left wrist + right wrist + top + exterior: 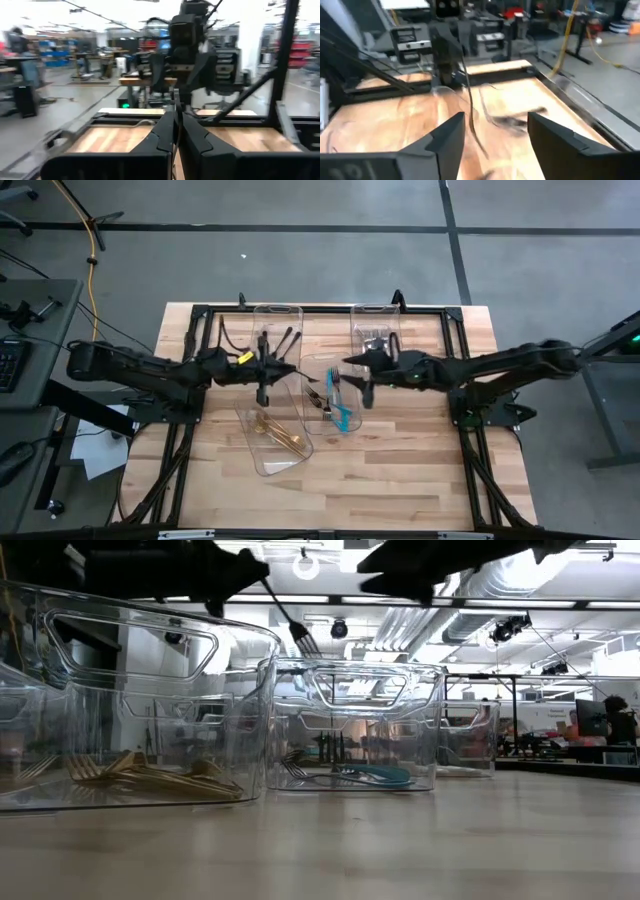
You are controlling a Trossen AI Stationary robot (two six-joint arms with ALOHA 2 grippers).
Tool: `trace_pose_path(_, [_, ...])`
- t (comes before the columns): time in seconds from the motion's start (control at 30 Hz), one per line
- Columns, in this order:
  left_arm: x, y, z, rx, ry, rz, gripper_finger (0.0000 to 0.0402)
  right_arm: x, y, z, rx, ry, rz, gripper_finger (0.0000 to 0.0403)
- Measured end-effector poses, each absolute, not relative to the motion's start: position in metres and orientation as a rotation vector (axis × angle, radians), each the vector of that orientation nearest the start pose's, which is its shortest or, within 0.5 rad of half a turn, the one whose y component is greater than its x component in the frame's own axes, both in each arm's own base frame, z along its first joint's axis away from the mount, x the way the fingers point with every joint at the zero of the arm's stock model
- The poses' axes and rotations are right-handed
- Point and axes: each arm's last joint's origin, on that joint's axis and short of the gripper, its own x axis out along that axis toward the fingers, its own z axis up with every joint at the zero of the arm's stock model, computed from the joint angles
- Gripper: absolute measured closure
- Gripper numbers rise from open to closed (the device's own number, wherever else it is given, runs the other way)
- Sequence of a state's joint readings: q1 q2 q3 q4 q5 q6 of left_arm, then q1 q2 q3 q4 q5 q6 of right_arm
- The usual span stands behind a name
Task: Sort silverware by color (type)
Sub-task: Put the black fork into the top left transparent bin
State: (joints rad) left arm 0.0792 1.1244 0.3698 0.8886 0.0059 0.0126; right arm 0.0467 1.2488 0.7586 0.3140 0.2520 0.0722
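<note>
My left gripper point(272, 368) hovers above the bins and is shut on a black fork point(290, 618). The fork's tines point(306, 642) slant down over the middle clear bin point(350, 720). My right gripper point(350, 363) faces it from the table's right, open and empty; its two fingers spread wide in the right wrist view point(495, 132). Teal-handled pieces point(343, 415) lie in the middle bin. Gold pieces point(275, 432) lie in the near-left bin, black ones point(280, 340) in the far-left bin, and silver ones point(375, 338) in the far-right bin. My left gripper pinches the black fork's handle point(176, 117) between its two fingers, which come level from the table's left. The fork runs along the fingers and sticks out past their tips toward the right arm. It is lifted clear and tilted, with its tines point(306, 642) lowest.
Clear plastic bins stand in a cluster at mid-table: far left point(262, 315), far right point(390, 315), middle point(312, 360) and near left point(262, 465). A black frame point(320, 308) rims the wooden table. Bare wood point(400, 470) lies toward the near edge.
</note>
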Motion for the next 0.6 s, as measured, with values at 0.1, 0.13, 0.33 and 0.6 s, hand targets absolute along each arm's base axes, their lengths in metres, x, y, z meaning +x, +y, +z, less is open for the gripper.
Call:
trace_pose_path(0.1, [0.206,0.018,0.231,0.034,-0.187,0.121,0.04,0.256,0.005,0.281,0.074,0.206,-0.238,0.0184])
trace_pose_path(0.13, [0.202,0.017,0.232,0.039,-0.21,0.124,0.04,0.25,0.006,0.282,0.077,0.21,-0.246,0.0183])
trace_pose_path(0.33, [0.173,0.015,0.234,0.043,-0.296,0.126,0.0401,0.214,0.016,0.27,0.072,0.196,-0.3,0.0182])
trace_pose_path(0.6, [0.155,0.014,0.231,0.059,-0.344,0.15,0.0401,0.177,0.021,0.221,0.185,0.044,-0.368,0.0182])
